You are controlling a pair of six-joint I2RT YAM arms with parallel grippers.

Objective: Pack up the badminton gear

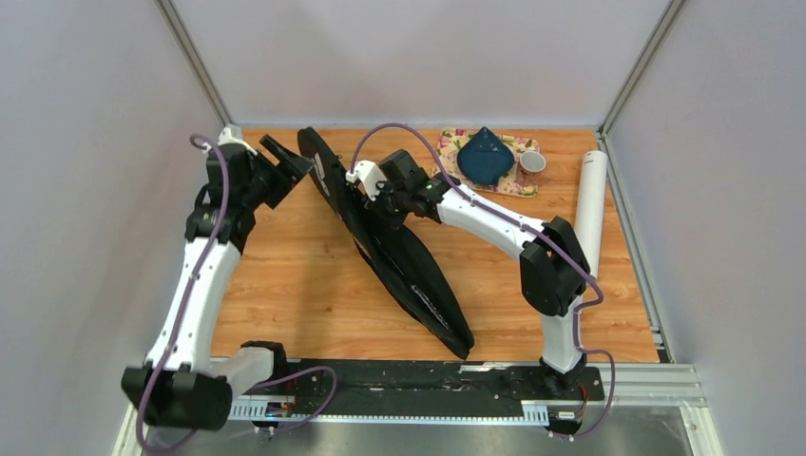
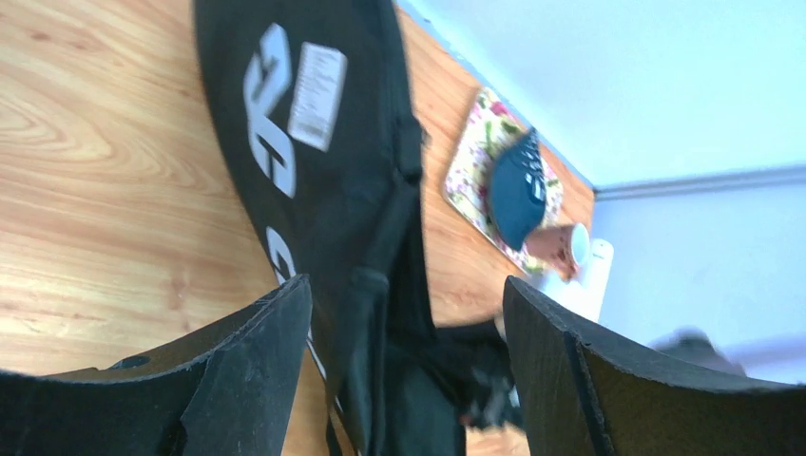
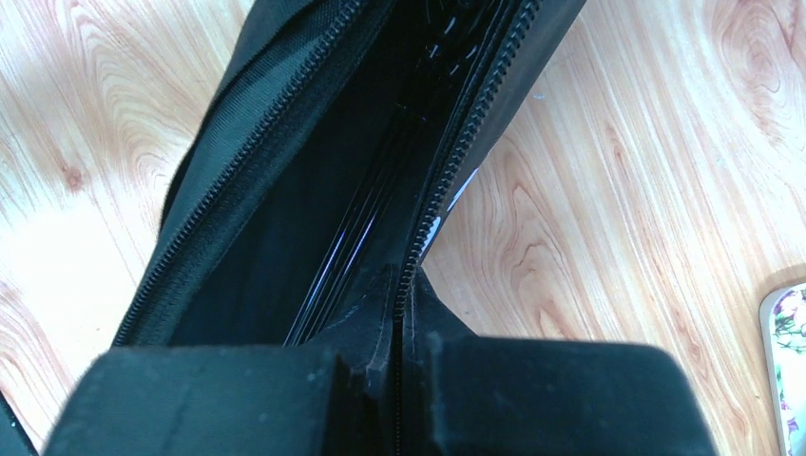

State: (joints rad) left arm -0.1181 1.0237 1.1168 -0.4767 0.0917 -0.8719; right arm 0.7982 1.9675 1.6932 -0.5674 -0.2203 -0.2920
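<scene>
white lettering on the racket cover [image 2: 323, 190] runs under a finger of the left gripper [image 2: 407, 290], unreadable. tray [image 3: 789, 370] is chopped off by the frame edge. the tube's [image 1: 591, 204] near end hides behind the right arm [image 1: 546, 261]. cup [image 2: 561, 249] is blurry.

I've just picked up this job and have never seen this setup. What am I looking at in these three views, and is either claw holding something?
Two robot arms are bolted at the table's near edge. One view looks down on both arms. The other two come from a camera on each wrist. On the table lie a long black racket cover, a white tube by the right edge, and a floral tray with a blue cloth and a cup at its corner. The left gripper is open and empty. The right gripper is shut at the cover's open zip, apparently pinching its edge.
</scene>
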